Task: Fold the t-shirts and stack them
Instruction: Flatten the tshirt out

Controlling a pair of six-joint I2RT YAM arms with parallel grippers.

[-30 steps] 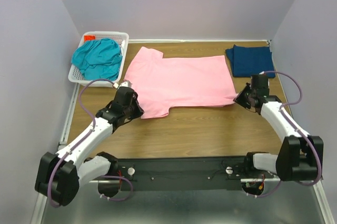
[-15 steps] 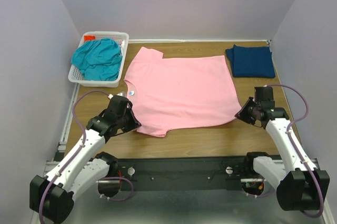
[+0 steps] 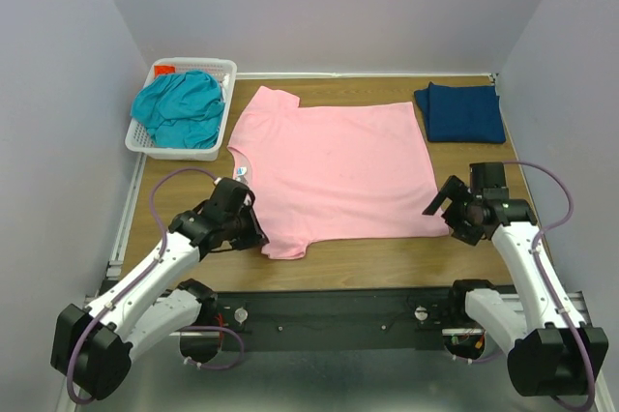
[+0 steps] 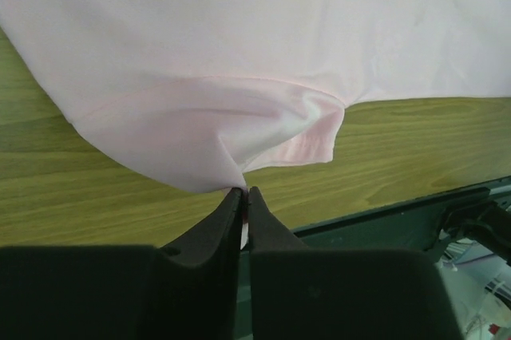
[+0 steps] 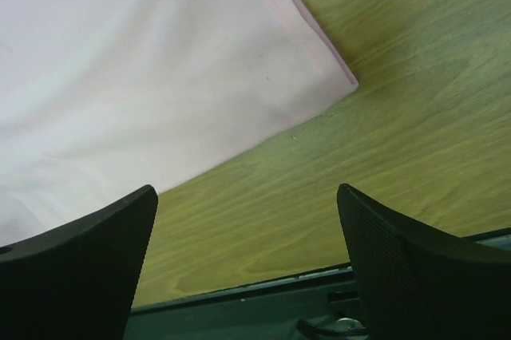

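Note:
The light pink t-shirt [image 3: 334, 165] lies spread flat across the middle of the table, neck to the left. My left gripper [image 3: 256, 235] is at its near left sleeve. In the left wrist view the left gripper [image 4: 243, 191] has its jaws pressed together on a pinch of the pink t-shirt's [image 4: 239, 53] sleeve edge. My right gripper [image 3: 440, 214] stands wide open just off the shirt's near right hem corner. The right wrist view shows the right gripper [image 5: 247, 188] with only bare wood between its fingers and the pink t-shirt [image 5: 144, 77] lying ahead. A folded navy t-shirt [image 3: 462, 110] rests at the back right. A teal t-shirt [image 3: 181, 107] is heaped in the basket.
The white lattice basket [image 3: 193, 62] sits at the back left corner. The table's black front rail [image 3: 329, 306] runs close behind both grippers. Walls close in the left, right and back sides.
Both arms drew the pink t-shirt toward the near edge and it now lies flatter. The right gripper opened and let go of the hem corner. The left gripper still pinches the sleeve.

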